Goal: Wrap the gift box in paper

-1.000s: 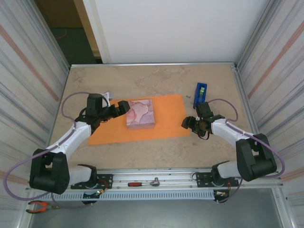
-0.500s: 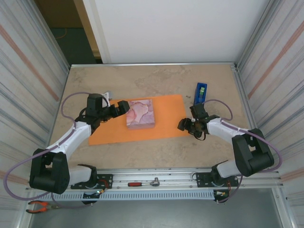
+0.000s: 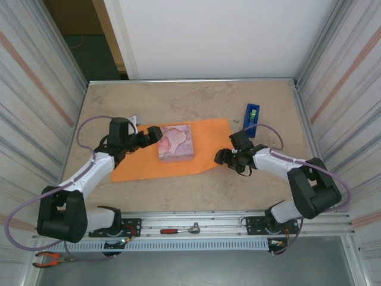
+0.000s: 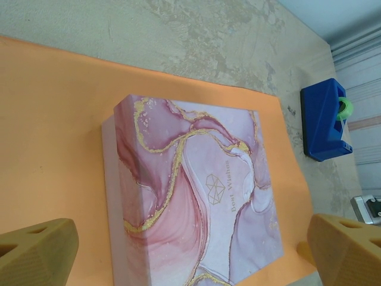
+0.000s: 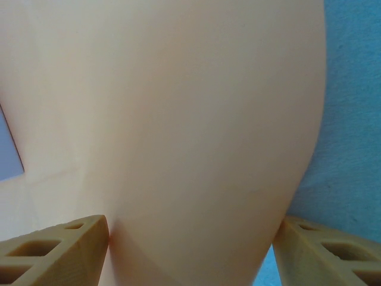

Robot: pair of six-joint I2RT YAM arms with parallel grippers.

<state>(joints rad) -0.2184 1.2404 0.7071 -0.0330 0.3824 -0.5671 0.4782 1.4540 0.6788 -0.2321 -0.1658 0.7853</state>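
Marbled pink gift box (image 3: 176,142), lid lettered "Best Wishes", lying on orange paper (image 3: 134,168); left gripper (image 3: 152,136) released wide beside it, right gripper (image 3: 221,157) spread apart at the paper's right edge.

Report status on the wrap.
Left claw open, beside gift box. Right claw open, paper edge between fingers. Box unwrapped. Tape dispenser off the sheet.

Bare bench (image 3: 196,101) lies open beyond and in front of the paper (image 3: 208,146), where the box (image 3: 176,143) is the central obstacle. The left gripper (image 3: 155,136), jaws wide, crowds the box's left side. The right gripper (image 3: 219,157) sits at the paper's right edge, near the dispenser (image 3: 251,119). Walls (image 3: 41,101) hem both sides.
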